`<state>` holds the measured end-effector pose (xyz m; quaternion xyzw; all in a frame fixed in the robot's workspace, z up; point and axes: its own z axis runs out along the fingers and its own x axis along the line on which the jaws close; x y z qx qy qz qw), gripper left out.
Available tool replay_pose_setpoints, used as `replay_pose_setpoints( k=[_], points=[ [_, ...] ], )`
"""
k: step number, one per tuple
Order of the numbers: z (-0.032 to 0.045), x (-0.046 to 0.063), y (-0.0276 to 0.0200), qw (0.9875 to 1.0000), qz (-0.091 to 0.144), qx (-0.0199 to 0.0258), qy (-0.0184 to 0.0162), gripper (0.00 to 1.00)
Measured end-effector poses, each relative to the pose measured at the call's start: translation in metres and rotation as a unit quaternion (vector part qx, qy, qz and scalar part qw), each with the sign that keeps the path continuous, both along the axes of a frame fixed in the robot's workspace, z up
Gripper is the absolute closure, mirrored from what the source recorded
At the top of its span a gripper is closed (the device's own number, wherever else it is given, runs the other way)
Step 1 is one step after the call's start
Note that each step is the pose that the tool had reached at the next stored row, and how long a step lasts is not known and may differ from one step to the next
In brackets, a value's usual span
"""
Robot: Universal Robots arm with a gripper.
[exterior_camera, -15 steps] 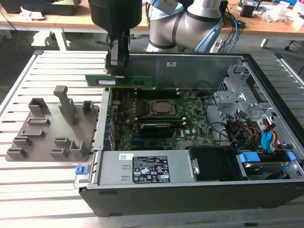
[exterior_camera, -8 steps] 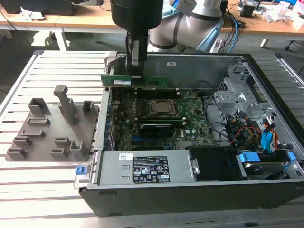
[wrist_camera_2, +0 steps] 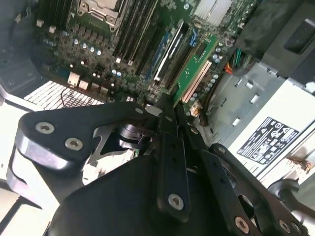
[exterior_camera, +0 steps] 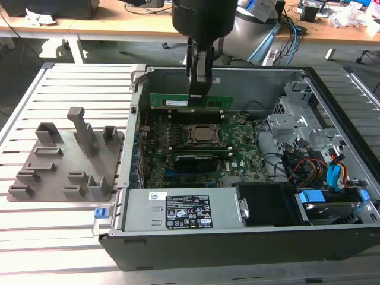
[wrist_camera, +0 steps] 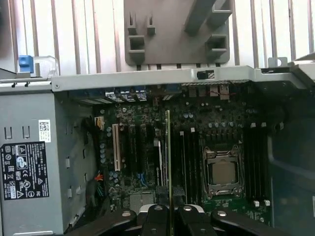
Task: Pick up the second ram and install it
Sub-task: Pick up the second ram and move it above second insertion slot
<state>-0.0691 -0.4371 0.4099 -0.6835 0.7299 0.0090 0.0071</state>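
In the first wrist view the gripper [wrist_camera: 170,212] is cut off by the frame edge, its fingers pinched shut on the second ram [wrist_camera: 169,152], which shows edge-on as a thin line. In the exterior view the stick hangs level from the fingertips, clamped at its middle, over the motherboard [exterior_camera: 240,159] just beyond the CPU socket [exterior_camera: 203,135]. I cannot tell whether its lower edge touches a slot.

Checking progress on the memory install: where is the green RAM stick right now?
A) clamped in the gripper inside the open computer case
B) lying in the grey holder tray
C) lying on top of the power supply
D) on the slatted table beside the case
A: in the exterior view the gripper is shut on the second ram, holding it on edge over the motherboard.
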Motion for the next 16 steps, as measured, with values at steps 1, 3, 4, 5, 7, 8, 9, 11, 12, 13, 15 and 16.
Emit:
replay_pose_setpoints(
  k=[1,3,4,5,7,8,9,11,12,13,15,16],
  points=[
    [0.0000,0.003,0.0000,1.0000,0.000,0.0000,0.0000,0.86],
    [0.0000,0.015,0.0000,1.0000,0.000,-0.0001,0.0000,0.86],
    [0.0000,0.023,0.0000,1.0000,0.000,-0.0001,0.0001,0.86],
    [0.0000,0.028,0.0000,1.0000,0.000,-0.0002,0.0001,0.86],
    [0.0000,0.035,0.0000,1.0000,0.000,-0.0003,0.0001,0.86],
    [0.0000,0.039,0.0000,1.0000,0.000,-0.0004,0.0001,0.86],
    [0.0000,0.043,0.0001,1.0000,0.000,-0.0005,0.0002,0.86],
    [0.0000,0.049,0.0000,1.0000,0.000,-0.0007,0.0002,0.86],
    [0.0000,0.056,0.0001,1.0000,0.000,-0.0009,0.0002,0.86],
    [0.0000,0.060,0.0001,1.0000,0.000,-0.0011,0.0002,0.86],
    [-0.0001,0.069,0.0001,1.0000,0.000,-0.0014,0.0002,0.86],
    [0.0000,0.075,0.0002,1.0000,0.000,-0.0017,0.0002,0.86]
  ],
)
